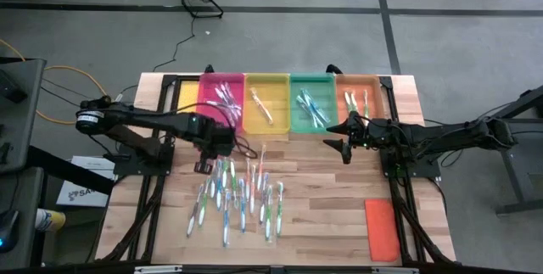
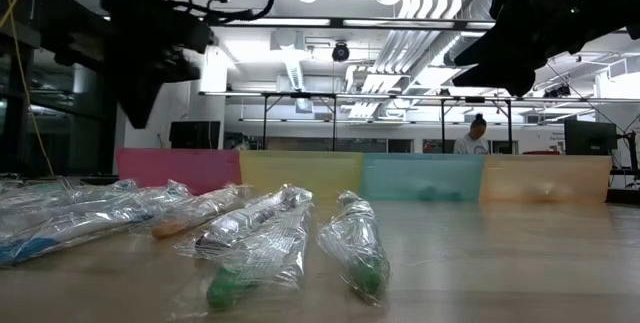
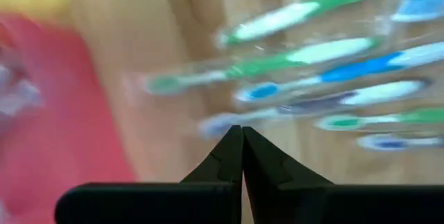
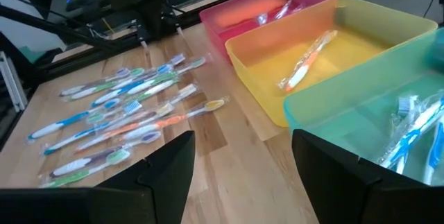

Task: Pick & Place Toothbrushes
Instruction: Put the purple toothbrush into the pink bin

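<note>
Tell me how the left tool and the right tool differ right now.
The left tool is shut, its fingers pressed tip to tip with nothing seen between them; the right tool stands partly open and empty. The left tool is at the pile of loose toothbrushes near the pink tray; the right tool is over bare wood beside the trays. Both are dark and two-fingered.

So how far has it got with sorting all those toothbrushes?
Only partly done. A few toothbrushes already lie in the pink tray, yellow tray, green tray and orange tray. The left gripper sits with its fingers shut at the pile's edge; no brush shows between them. The right gripper waits open by the trays. Most of the pile remains on the table.
</note>
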{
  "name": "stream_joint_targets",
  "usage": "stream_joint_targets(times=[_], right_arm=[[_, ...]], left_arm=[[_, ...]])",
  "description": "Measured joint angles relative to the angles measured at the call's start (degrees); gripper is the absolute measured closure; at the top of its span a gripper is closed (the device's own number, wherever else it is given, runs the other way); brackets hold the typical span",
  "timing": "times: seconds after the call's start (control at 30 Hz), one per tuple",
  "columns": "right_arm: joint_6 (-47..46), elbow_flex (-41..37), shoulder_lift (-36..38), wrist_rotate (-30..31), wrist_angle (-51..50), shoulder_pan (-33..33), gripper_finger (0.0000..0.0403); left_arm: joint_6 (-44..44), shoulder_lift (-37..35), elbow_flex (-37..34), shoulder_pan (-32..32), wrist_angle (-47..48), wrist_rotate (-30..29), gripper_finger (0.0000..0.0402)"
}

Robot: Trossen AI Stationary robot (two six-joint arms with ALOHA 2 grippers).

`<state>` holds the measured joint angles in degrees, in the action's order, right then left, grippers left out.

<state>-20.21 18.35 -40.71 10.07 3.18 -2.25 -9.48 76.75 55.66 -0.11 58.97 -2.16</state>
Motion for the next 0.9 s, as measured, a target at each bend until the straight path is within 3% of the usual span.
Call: stream_joint_targets(times=[0.27,0.5,0.7,0.9], right_arm=[[-2.5,0.0,0.0,0.0,0.0,0.0,0.0168],[-2.9,0.0,0.0,-2.3,0.0,0.0,0.0168],[-2.9,0.0,0.0,-7.9,0.0,0.0,0.0168],[-2.6,0.0,0.0,-10.5,-0.5,0.0,0.0168]], left_arm=[[28.6,0.0,-5.0,-12.3,0.9,1.7,0.0400],[52.6,0.0,-10.2,-25.0,-5.2,2.8,0.0391],[73.0,0.0,-10.3,-33.7,-5.7,-1.8,0.0318],[88.3,1.5,-10.3,-38.3,-6.1,-5.8,0.0247]])
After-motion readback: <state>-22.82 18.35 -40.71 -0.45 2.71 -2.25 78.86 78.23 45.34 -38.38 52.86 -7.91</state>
